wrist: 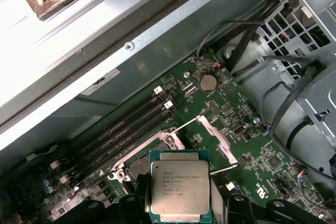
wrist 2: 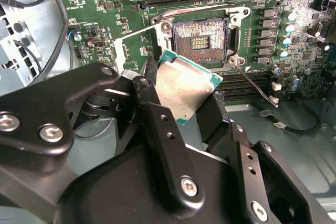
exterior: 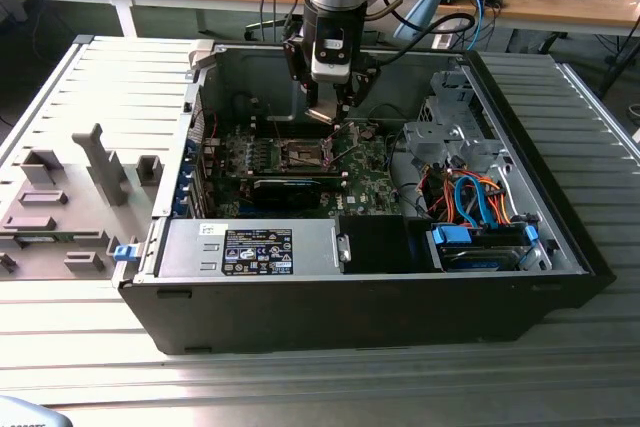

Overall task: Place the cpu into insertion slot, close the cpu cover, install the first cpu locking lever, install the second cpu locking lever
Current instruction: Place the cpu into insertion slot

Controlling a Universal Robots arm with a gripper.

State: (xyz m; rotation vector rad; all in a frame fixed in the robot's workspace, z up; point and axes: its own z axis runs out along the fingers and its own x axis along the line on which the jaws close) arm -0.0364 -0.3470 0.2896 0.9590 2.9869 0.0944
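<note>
exterior view: open case [exterior: 330, 297], green board [exterior: 365, 182] inside, slot [exterior: 305, 154] on it. gripper [exterior: 335, 117] hangs just above the slot, slightly to the exterior view's right. cables [exterior: 470, 197] further right. second wrist view: fingers [wrist 2: 152, 85] clamped on cpu [wrist 2: 186, 85] edges. cpu is near the slot, not seated. cover [wrist 2: 126, 45] flipped open, slot bare, lever [wrist 2: 257, 85] unlatched.

The insertion slot [wrist 2: 201, 39] lies uncovered; cpu cover [wrist 2: 135, 33] and locking lever [wrist 2: 254, 82] flank it.
</note>
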